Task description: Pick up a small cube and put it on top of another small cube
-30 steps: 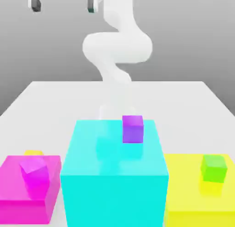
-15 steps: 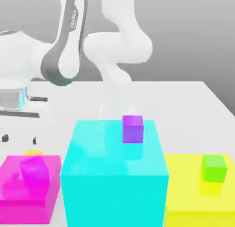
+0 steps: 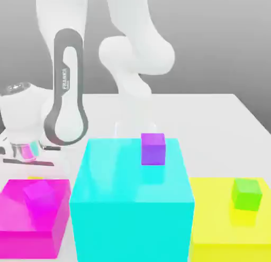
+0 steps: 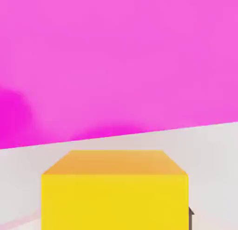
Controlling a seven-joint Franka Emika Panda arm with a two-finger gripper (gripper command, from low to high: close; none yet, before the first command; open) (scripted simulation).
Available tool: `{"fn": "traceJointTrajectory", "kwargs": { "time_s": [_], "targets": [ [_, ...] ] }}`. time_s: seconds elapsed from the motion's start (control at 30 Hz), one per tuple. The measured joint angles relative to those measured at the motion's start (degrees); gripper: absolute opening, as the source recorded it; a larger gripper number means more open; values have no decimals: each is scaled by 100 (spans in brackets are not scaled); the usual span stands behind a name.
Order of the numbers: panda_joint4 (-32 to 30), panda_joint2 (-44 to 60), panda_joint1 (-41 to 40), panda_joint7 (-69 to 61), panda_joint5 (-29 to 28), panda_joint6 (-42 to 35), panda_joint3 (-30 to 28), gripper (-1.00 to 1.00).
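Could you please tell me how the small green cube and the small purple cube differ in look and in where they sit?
The small green cube is bright green; the small purple cube is violet. The green one rests on the big yellow block, the purple one on the taller cyan block, so it sits higher. The green cube looks slightly turned, the purple one square-on. Both are plain, similar-sized cubes.

bright yellow small cube (image 4: 115, 196), bright green small cube (image 3: 246, 193), cyan block (image 3: 132, 202), white arm (image 3: 135, 54)

magenta block (image 4: 119, 62) walling yellow cube (image 4: 115, 196)
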Motion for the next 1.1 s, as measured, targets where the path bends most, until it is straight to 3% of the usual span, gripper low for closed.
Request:
{"fn": "traceJointTrajectory", "kwargs": {
  "time_s": [0.27,0.5,1.1],
  "targets": [
    [-265,-1239,662,1410,-1783,-881,-1186,-100],
    [841,-958,589,3120,-1395,-1622,-1472,-100],
    [3588,-85,2505,7184,-686,-3598,-198,-100]
  ]
}}
